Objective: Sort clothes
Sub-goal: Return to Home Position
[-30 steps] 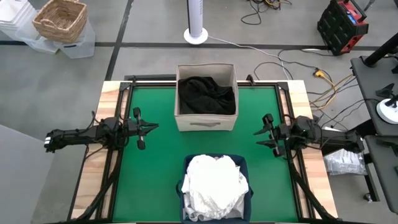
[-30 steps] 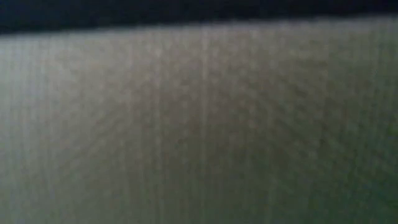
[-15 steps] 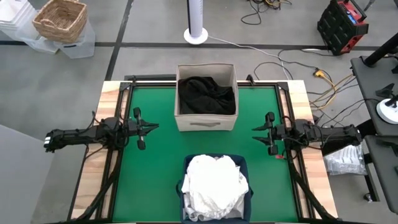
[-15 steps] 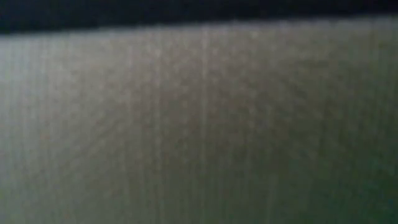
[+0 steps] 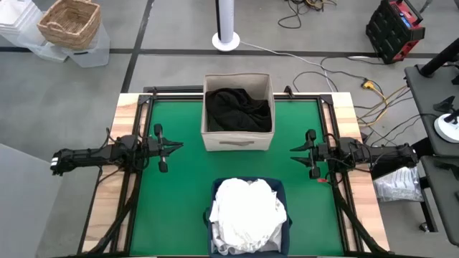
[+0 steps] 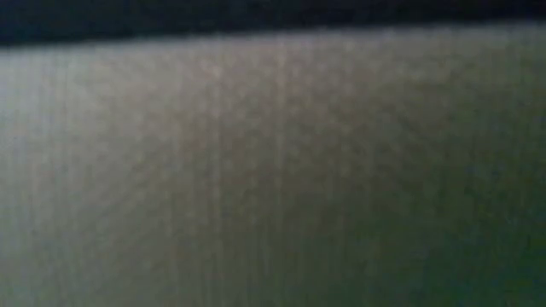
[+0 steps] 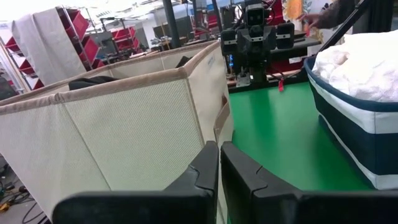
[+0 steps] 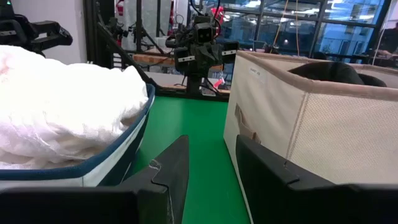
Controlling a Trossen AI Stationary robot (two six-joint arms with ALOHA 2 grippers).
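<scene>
Black clothes [image 5: 239, 109] lie bunched inside the beige fabric box [image 5: 237, 140] at the table's far middle. White clothes [image 5: 247, 208] are heaped in the navy blue bin [image 5: 283, 190] at the near edge, rising above its rim. No dark olive garment shows. My left gripper [image 5: 176, 147] hovers shut at the table's left, pointing at the box [image 7: 124, 124]. My right gripper [image 5: 292, 150] hovers at the table's right, open by a narrow gap [image 8: 211, 140]. It points between the bin [image 8: 118, 149] and the box [image 8: 298, 124].
Bare green mat [image 5: 179, 193] lies left and right of the two containers and between them. A blurred surface close to the lens fills the low view. Off the table are a wicker basket [image 5: 69, 21], cables and a red and black case [image 5: 394, 29].
My right arm has swung slightly toward the table's far edge and now lies level across the right side. It has now stopped, and its gripper has closed a little. The clothes and both containers have not moved.
</scene>
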